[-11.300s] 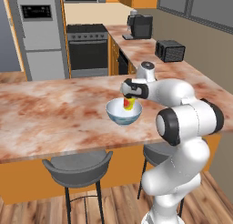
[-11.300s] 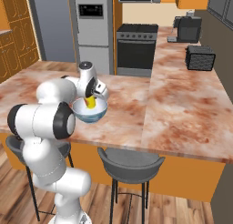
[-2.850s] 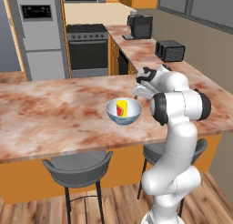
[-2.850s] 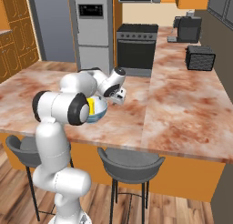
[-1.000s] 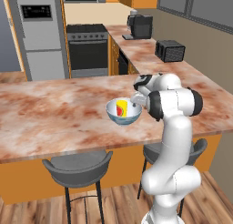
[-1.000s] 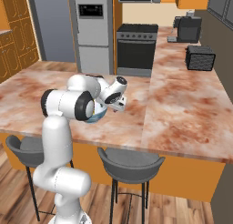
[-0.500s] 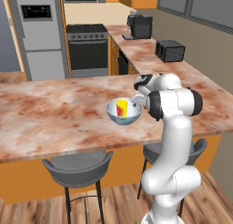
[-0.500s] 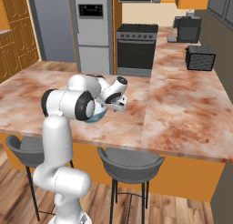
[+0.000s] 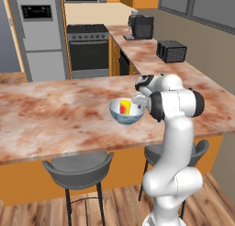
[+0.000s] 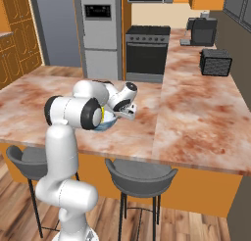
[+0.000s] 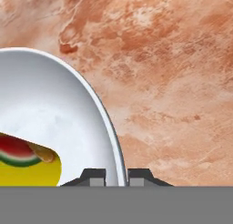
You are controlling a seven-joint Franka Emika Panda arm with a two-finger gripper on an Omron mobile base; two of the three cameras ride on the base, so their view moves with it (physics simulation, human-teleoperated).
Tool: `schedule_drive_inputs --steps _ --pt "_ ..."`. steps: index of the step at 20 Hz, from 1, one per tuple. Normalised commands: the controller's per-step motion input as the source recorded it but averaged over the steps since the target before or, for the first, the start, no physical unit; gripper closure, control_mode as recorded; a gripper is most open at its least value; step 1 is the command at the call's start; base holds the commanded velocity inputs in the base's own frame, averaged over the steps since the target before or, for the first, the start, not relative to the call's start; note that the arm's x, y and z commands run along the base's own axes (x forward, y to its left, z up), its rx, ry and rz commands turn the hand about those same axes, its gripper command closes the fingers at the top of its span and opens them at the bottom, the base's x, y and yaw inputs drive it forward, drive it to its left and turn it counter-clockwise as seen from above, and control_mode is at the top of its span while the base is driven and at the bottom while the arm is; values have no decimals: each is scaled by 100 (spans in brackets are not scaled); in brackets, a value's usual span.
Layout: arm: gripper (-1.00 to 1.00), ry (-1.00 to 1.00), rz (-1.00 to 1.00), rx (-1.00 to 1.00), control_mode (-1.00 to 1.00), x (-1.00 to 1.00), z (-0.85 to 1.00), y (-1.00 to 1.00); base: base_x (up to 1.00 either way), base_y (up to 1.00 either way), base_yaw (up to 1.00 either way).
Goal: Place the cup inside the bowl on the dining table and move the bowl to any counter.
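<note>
While the arm reaches low over the dining table, the gripper sits right at the rim of the bowl. From the hand view you can see the two dark fingertips standing one on each side of the bowl's wall, one inside and one outside, with the thin rim running between them. They look pinched together on that rim, so I'd call it clamped on the bowl.

The bowl is pale blue-white and glossy, and it rests on the marbled reddish-brown top near the edge facing the stools. The cup is inside it, yellow with a red mark on its side; in the hand view it shows up at the lower left of the bowl's interior, tipped rather than standing straight as far as I can tell.

In the right base view the bowl is mostly hidden behind the robot's big white elbow, with just a sliver of blue-white and a bit of yellow peeking out.

Two grey stools stand under the near edge of the table. Further back, the counter runs along the right wall with a black toaster and a coffee machine on it. A black oven and a steel fridge are at the far end.
</note>
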Motion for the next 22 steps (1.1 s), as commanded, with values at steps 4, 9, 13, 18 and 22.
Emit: schedule_drive_inputs --steps 4,9,13,18,22 --pt "100 0 0 0 -100 -3 24 0 0 0 0" --pt "100 0 0 0 -100 0 37 0 0 0 0" --pt "100 0 0 0 -100 0 33 0 0 0 0" --pt "100 0 0 0 -100 -7 34 0 0 0 0" --pt "100 0 0 0 -100 -30 37 0 0 0 0"
